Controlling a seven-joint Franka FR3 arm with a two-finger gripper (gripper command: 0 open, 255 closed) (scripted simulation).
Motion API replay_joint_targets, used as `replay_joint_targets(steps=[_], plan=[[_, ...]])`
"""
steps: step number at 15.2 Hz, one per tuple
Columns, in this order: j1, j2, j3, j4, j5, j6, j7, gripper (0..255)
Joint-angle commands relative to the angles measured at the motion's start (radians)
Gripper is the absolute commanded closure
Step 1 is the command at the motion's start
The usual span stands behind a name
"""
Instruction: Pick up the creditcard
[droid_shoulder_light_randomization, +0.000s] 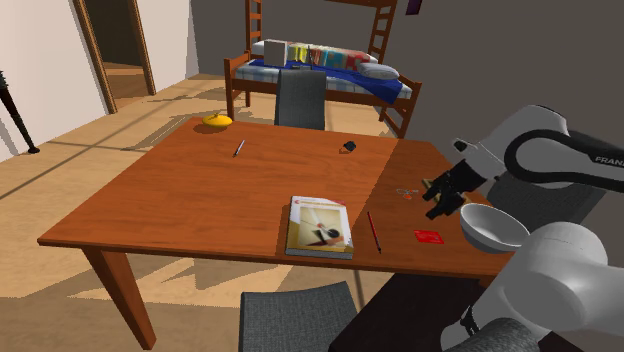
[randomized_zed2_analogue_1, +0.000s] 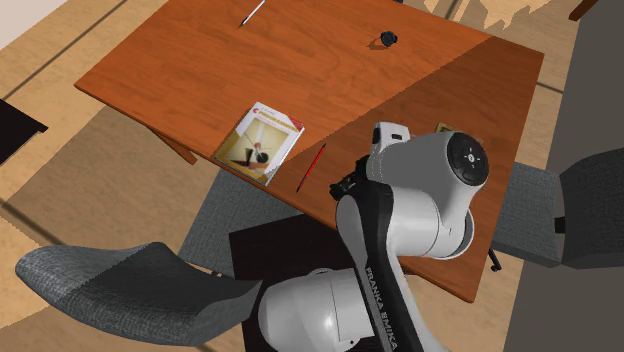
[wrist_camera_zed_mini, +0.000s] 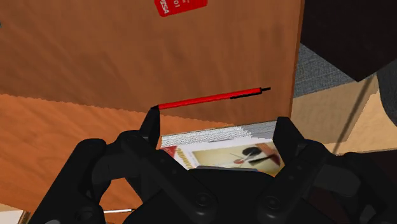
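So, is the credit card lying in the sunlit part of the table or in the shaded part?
Shoulder view: the red credit card lies at the darker, shaded end of the table, near the white bowl; the rest is brighter. Wrist view: it sits on dim brown wood, and the brighter orange wood begins just beyond the red pen.

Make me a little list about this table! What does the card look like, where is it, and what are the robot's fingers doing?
card: red, lying flat on the table, not touched
fingers: black, open, holding nothing
beside the card: white bowl on one side, red pencil on the other
book: closed, just past the pencil
table: brown
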Motion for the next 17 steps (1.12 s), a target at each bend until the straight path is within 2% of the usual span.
replay_joint_targets(steps=[1,4,12,14,15,17], plan=[[0.017,0.106,-0.276,0.003,-0.108,0.095,-0.278,0],[0.125,0.201,-0.505,0.053,-0.181,0.180,-0.458,0],[0.229,0.316,-0.695,0.051,-0.257,0.334,-0.521,0],[0.230,0.316,-0.695,0.051,-0.257,0.334,-0.521,0],[0.228,0.316,-0.695,0.051,-0.257,0.333,-0.523,255],[0.228,0.315,-0.694,0.051,-0.257,0.333,-0.522,255]])
